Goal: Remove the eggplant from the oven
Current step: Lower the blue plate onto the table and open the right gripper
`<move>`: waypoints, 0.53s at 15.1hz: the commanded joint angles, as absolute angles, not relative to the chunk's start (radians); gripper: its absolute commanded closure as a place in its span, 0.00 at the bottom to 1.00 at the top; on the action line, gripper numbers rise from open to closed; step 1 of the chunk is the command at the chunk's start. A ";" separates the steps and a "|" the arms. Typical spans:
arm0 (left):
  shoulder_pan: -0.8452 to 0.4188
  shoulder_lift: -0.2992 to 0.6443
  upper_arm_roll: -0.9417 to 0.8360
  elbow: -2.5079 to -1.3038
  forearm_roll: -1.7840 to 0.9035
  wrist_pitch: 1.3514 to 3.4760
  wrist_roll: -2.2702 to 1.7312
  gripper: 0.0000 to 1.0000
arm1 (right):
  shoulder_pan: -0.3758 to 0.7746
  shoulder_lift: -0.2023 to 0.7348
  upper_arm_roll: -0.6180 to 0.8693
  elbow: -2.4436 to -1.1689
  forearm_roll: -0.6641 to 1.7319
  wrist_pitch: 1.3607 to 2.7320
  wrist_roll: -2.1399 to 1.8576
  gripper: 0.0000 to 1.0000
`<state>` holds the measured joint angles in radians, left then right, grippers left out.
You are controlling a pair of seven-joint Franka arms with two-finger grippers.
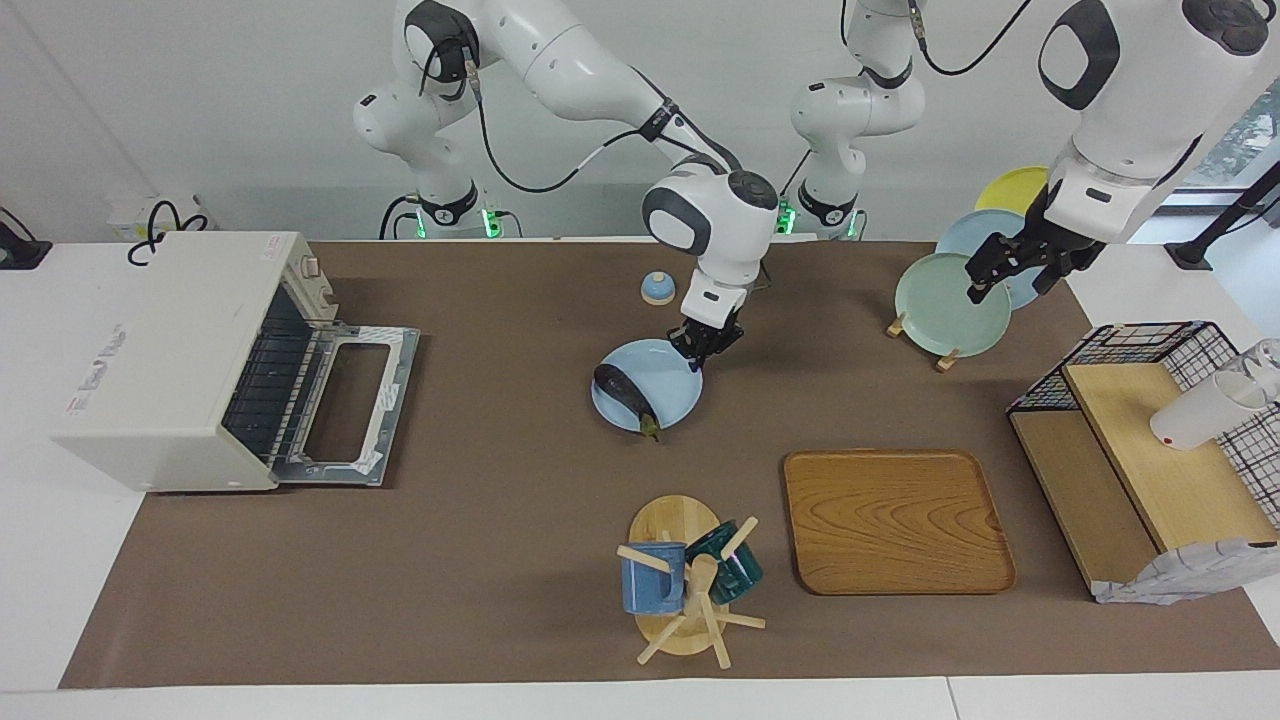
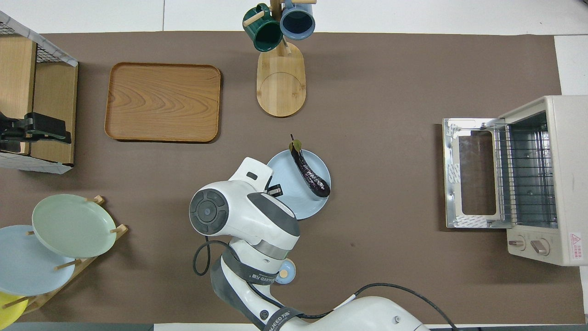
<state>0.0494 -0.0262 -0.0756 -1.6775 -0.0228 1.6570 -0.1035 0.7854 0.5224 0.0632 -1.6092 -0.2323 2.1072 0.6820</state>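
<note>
The dark purple eggplant lies across a light blue plate at the middle of the brown mat, stem tip over the rim. My right gripper is shut on the plate's rim at the edge nearer the robots. I cannot tell whether the plate rests on the mat or hangs just above it. The white oven stands at the right arm's end of the table, door folded down, rack bare. My left gripper hangs open by the wire-and-wood shelf, waiting.
A mug tree and a wooden tray stand farther from the robots than the plate. A rack with a green plate and a wire-and-wood shelf fill the left arm's end. A small blue knob-topped lid sits near the robots.
</note>
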 commanded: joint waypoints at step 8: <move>0.045 -0.028 -0.086 -1.690 -0.017 1.684 -0.167 0.00 | 0.634 0.379 0.063 -1.565 -0.256 1.890 0.568 1.00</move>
